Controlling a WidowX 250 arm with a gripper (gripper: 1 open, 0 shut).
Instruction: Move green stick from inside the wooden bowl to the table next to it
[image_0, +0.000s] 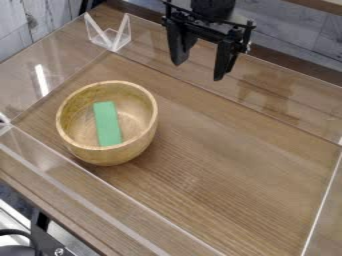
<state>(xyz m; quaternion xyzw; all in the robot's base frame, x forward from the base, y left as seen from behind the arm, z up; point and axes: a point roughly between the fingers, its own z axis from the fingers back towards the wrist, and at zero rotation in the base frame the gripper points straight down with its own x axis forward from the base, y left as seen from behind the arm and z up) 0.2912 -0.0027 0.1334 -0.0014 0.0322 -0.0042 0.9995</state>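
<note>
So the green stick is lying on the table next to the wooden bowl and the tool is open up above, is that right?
Not quite. In the camera view the green stick lies inside the wooden bowl, not beside it on the table. The rest holds: the tool is open, up above.

Single view, set high and off the near corner of the table (227, 150), looking down at a slant across the wood-grain top. Moderately near: near acrylic wall (160, 215) along the bottom, wooden bowl (107, 122) left of centre, gripper (203, 62) cut off by the top edge. No second view to share with.
</note>
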